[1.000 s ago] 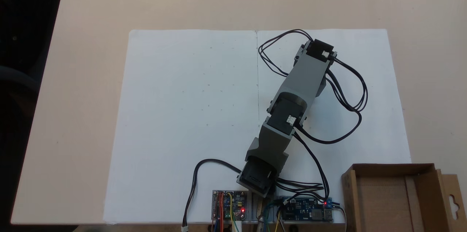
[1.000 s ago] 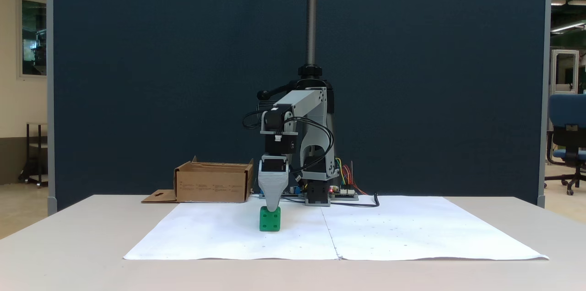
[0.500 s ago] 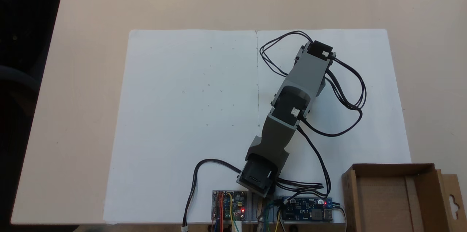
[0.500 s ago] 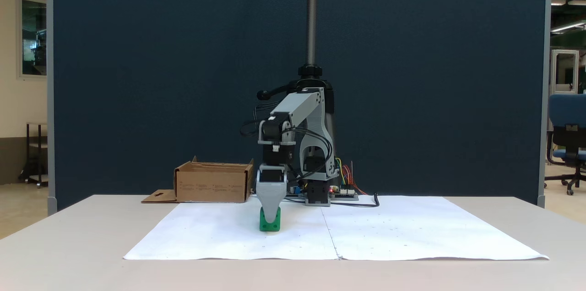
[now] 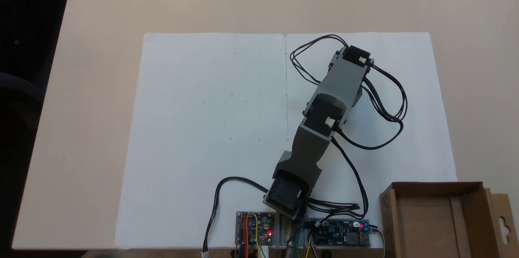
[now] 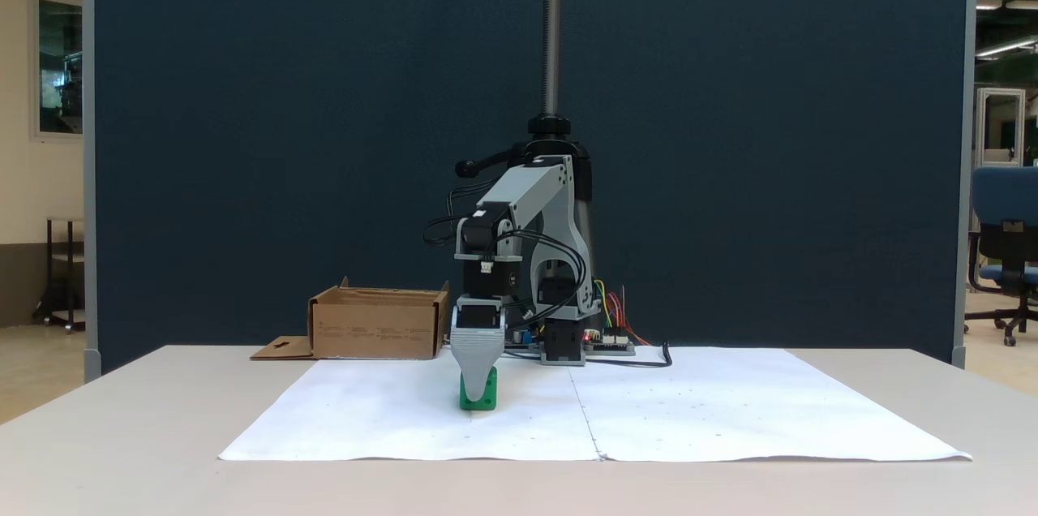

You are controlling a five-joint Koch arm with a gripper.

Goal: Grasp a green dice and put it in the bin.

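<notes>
The green dice [image 6: 491, 393] rests on the white paper, left of the paper's centre seam in the fixed view from the front. My gripper [image 6: 474, 397] points straight down over it, and its grey front finger [image 6: 476, 354] covers the middle of the dice down almost to the paper. The jaws stand one behind the other, so I cannot tell whether they are open or shut. Seen from above, the arm [image 5: 338, 83] covers both gripper and dice. The bin [image 5: 436, 187], an open brown cardboard box [image 6: 377, 327], stands beside the arm's base.
Two white paper sheets [image 5: 211, 128] cover the middle of the beige table [image 5: 101, 26]. Circuit boards [image 5: 255, 233] and loose black cables [image 5: 389, 104] lie around the arm's base. A camera pole [image 6: 552, 21] rises behind the arm before a dark blue partition.
The gripper has come down from just above the dice until its finger covers the dice's front. The forearm has tilted lower. The dice has not moved.
</notes>
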